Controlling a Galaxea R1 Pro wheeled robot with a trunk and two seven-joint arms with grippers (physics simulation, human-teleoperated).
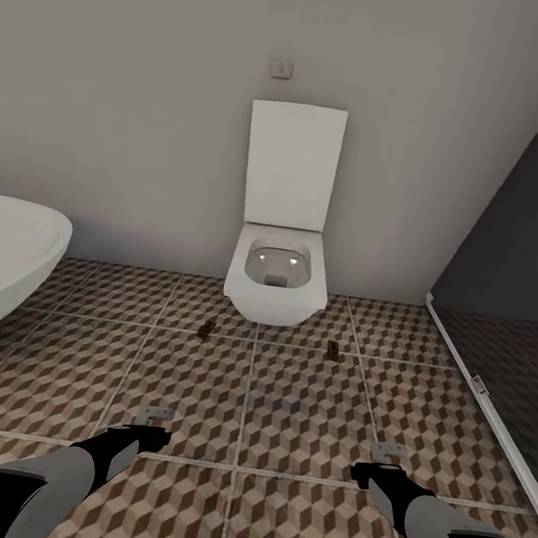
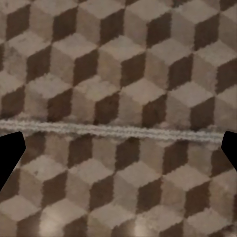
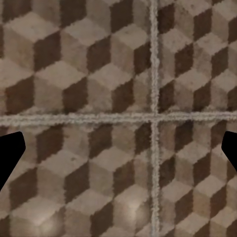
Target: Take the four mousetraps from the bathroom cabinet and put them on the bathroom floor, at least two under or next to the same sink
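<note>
Two mousetraps lie flat on the cube-patterned bathroom floor [image 1: 286, 406] in the head view, one [image 1: 205, 328] beside the toilet's left front, the other [image 1: 334, 349] beside its right front. Both are well ahead of my arms. My left gripper [image 1: 152, 416] and right gripper [image 1: 387, 453] hang low over the tiles at the near edge. In the wrist views the left gripper [image 2: 118, 153] and the right gripper [image 3: 118, 153] are open, dark fingertips [image 2: 10, 153] far apart with bare floor between them. The cabinet and the sink are out of view.
A white wall-hung toilet [image 1: 276, 283] with its lid up stands straight ahead against the grey wall. A white oval bathtub [image 1: 5, 262] juts in at the left. A dark glass shower screen [image 1: 505, 332] with a white floor rail runs along the right.
</note>
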